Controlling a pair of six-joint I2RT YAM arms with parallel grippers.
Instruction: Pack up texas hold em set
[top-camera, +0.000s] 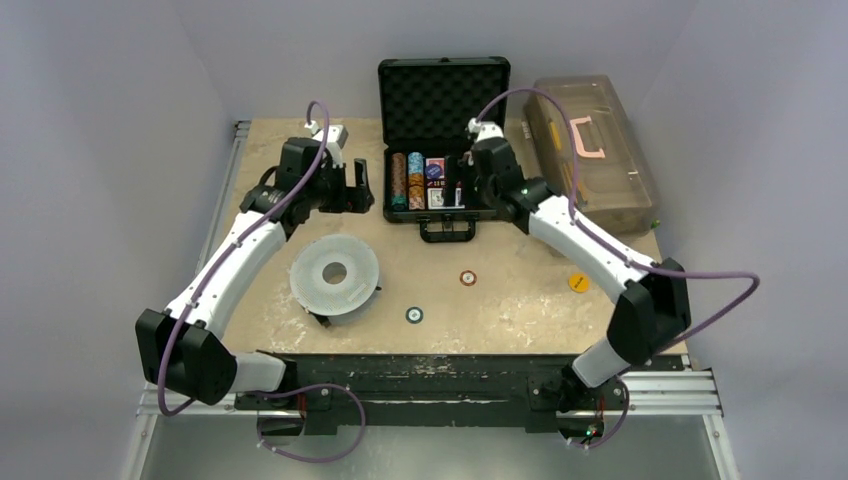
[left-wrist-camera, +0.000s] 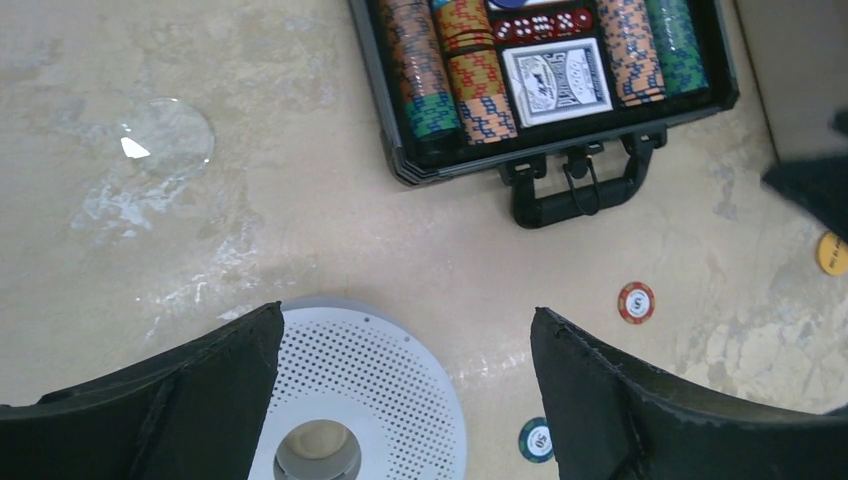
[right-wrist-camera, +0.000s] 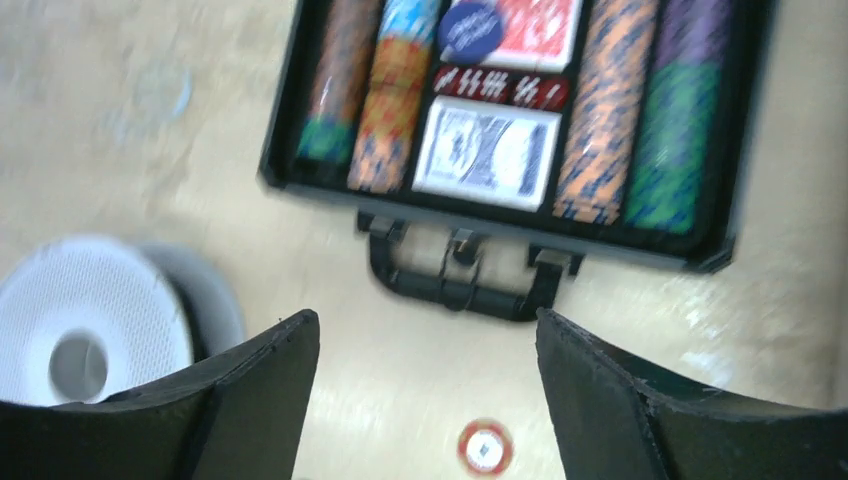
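Briefcase (top-camera: 443, 100) lies open at the far middle of the surface (top-camera: 500, 310), with the left jaws just beside its left end and the right jaws over its right end. A red chip (top-camera: 467, 277) lies on open surface nearer. From the left wrist, the jaws are spread wide and empty above a white disc (left-wrist-camera: 370, 390). From the right wrist, the jaws are spread and empty, with the handle (right-wrist-camera: 450, 300) ahead.

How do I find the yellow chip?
Find the open black case at the table's back. Three loose chips lie in front of it; the yellow chip is farthest right. Its neighbours are a red chip and a green chip.
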